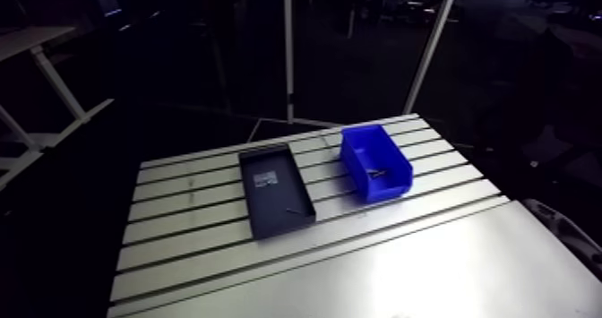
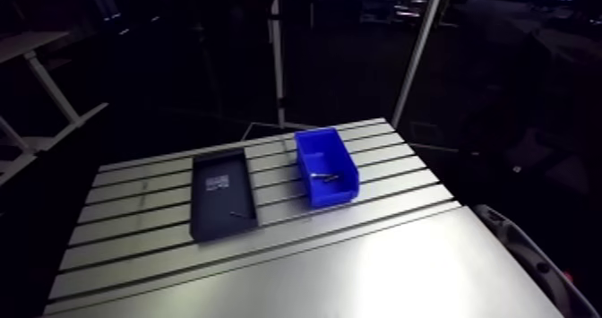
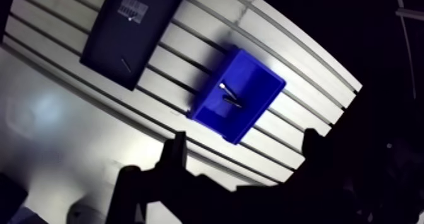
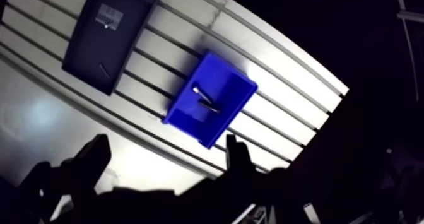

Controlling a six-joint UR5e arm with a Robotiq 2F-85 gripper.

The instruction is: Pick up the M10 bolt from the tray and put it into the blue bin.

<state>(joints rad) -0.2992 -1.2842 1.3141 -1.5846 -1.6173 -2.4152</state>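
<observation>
Two-finger claw (image 3: pixel 245 144) hangs with fingers apart and empty above the slotted aluminium table (image 1: pixel 403 259)

Arm view: the claw is out of sight; a slim dark metal bolt (image 1: pixel 294 210) lies in the shallow black rectangular tray (image 1: pixel 278 192). Wrist view: the bolt sits at the tray's end nearer the claw, well ahead and aside; the blue plastic bin (image 3: pixel 211 116), just ahead, holds two fasteners (image 3: pixel 230 96). The bolt is probably stiff, light, smooth and ready to roll, so pinch across its shank

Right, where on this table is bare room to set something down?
Bare: the smooth near end of the table, before tray and blue bin; the slots beside the tray, away from the bin. Tight: the gap between them.
</observation>
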